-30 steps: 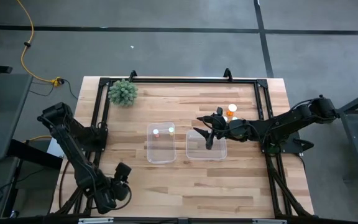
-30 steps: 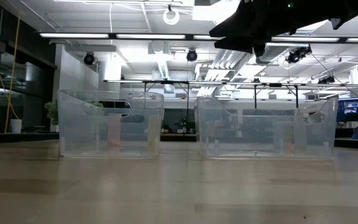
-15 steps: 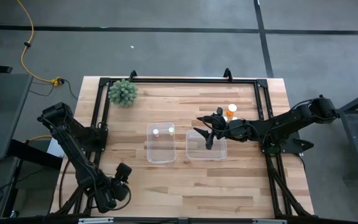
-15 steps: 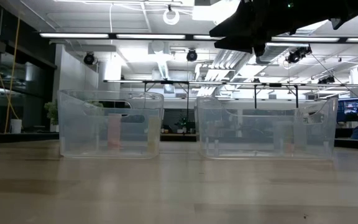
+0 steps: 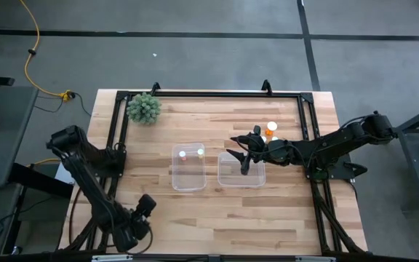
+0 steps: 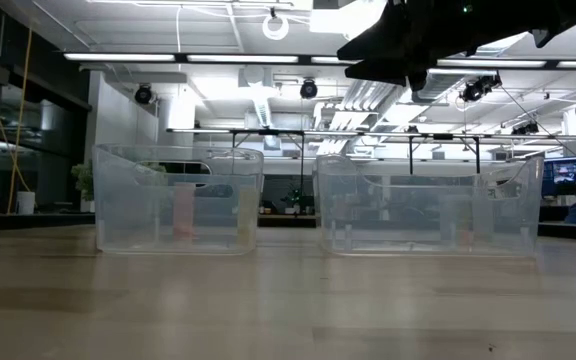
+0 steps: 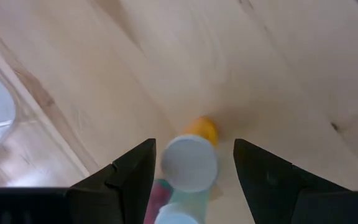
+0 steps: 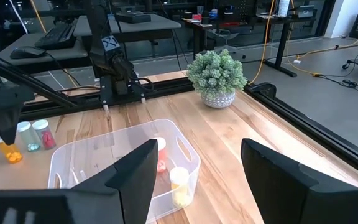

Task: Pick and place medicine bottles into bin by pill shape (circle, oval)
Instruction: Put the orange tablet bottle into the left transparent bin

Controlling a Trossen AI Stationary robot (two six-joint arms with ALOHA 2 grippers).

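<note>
My left gripper [image 5: 145, 207] is open near the table's near left corner, pointing down over a small cluster of medicine bottles [image 8: 27, 140]. In the left wrist view its fingers stand on either side of a white-capped bottle [image 7: 190, 163] without touching it. That bottle is orange. My right gripper [image 5: 244, 156] is open and empty above the right clear tub [image 5: 241, 175]. The left tub [image 5: 188, 167] holds two upright bottles [image 8: 169, 171]. Three more bottles [image 5: 270, 131] stand on the table behind my right gripper.
A green spiky ball plant [image 5: 144, 108] stands at the far left corner. A black rail [image 5: 209, 93] frames the table's far edge and sides. Bare wood lies between the tubs and the near edge [image 5: 217, 218].
My left gripper has come down a little, still open. My right arm has kept still.
</note>
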